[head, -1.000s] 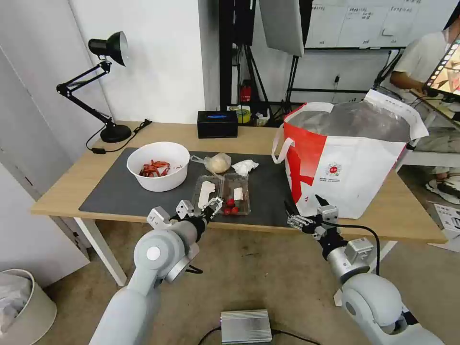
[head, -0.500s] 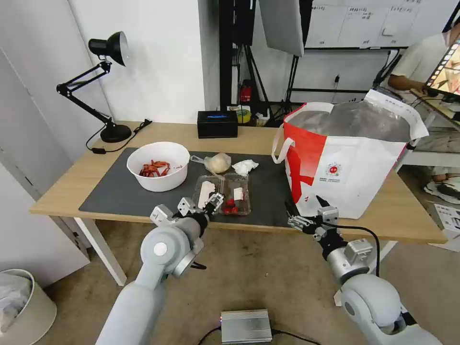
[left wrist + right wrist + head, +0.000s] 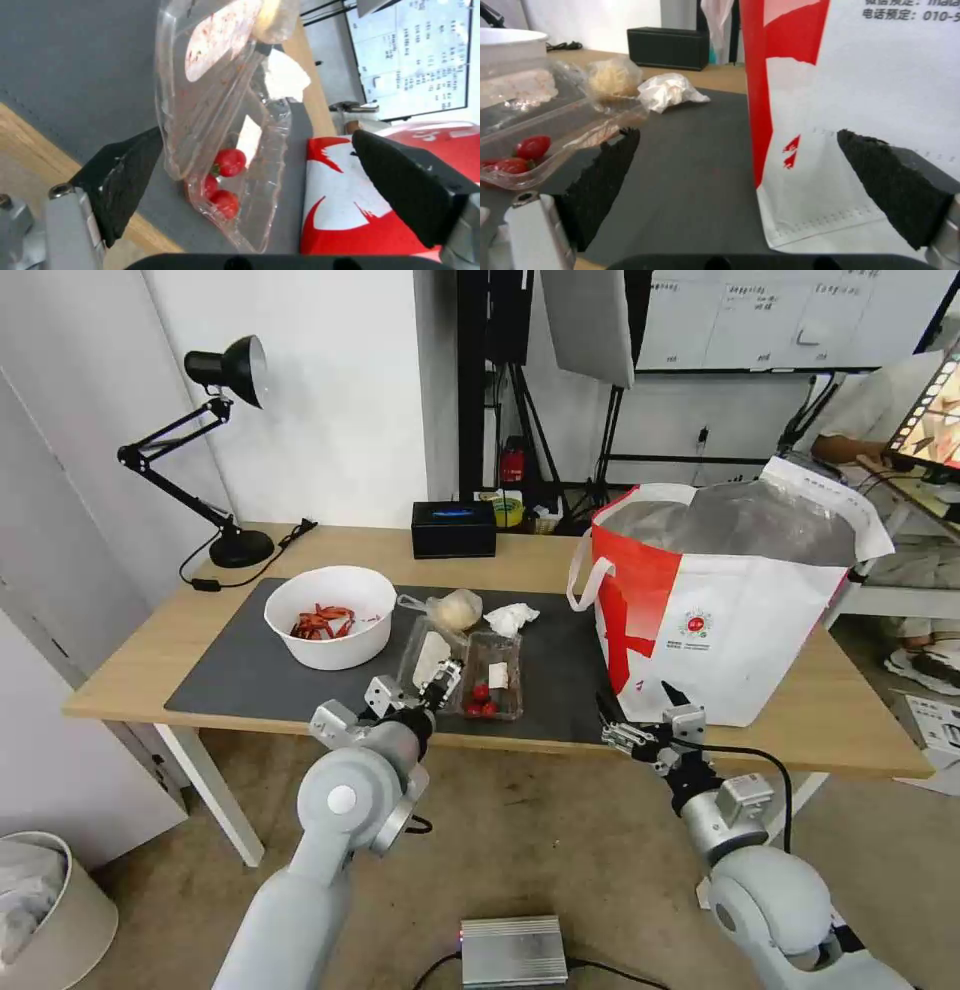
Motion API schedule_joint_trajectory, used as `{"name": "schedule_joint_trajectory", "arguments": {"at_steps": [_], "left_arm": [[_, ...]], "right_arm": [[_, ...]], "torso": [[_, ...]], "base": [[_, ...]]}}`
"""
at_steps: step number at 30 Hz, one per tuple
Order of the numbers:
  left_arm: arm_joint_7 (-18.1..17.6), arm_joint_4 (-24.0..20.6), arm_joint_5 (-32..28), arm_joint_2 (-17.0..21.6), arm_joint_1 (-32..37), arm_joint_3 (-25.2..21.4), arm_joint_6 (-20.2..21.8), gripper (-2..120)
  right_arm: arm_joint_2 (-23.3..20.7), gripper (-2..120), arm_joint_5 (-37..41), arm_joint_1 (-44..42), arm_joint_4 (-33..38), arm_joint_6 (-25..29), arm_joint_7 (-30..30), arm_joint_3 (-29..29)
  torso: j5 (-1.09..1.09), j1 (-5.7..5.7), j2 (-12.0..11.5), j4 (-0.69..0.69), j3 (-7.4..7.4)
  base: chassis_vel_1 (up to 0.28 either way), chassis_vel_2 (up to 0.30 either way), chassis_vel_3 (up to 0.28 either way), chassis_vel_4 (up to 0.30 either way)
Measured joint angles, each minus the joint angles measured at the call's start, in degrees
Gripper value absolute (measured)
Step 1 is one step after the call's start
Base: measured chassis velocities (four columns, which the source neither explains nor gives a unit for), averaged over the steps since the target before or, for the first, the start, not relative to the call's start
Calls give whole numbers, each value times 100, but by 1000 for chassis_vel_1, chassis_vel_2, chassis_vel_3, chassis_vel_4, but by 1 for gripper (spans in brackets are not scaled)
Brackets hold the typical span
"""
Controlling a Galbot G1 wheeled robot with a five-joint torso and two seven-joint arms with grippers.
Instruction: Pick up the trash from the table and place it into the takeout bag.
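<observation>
1. The clear clamshell tray [image 3: 465, 670] sits on the dark mat [image 3: 250, 670] near the front edge of the tabletop [image 3: 850, 720], one half tipped up, red strawberries [image 3: 226, 178] in the other.
2. Left claw [image 3: 443, 682] is right at the tray, fingers spread wide around the raised half, not clamped on it.
3. Bowl [image 3: 330, 615], baggie [image 3: 455, 610] and tissue [image 3: 510, 618] lie just behind.
4. Takeout bag [image 3: 720, 600] stands upright to the right.
5. Right claw [image 3: 640, 710] hangs open and empty by the bag's front corner.
</observation>
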Motion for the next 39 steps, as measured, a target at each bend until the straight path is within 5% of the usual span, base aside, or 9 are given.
{"name": "schedule_joint_trajectory", "arguments": {"at_steps": [16, 39], "left_arm": [[648, -69, 226, -40, 114, 113, -46, 100], [853, -110, 534, -226, 101, 388, -61, 100]], "right_arm": [[30, 100, -25, -40, 21, 19, 0, 4], [54, 100, 141, -48, 181, 36, -3, 42]], "torso": [[0, 0, 0, 0, 0], [0, 0, 0, 0, 0]], "base": [[0, 0, 0, 0], [0, 0, 0, 0]]}}
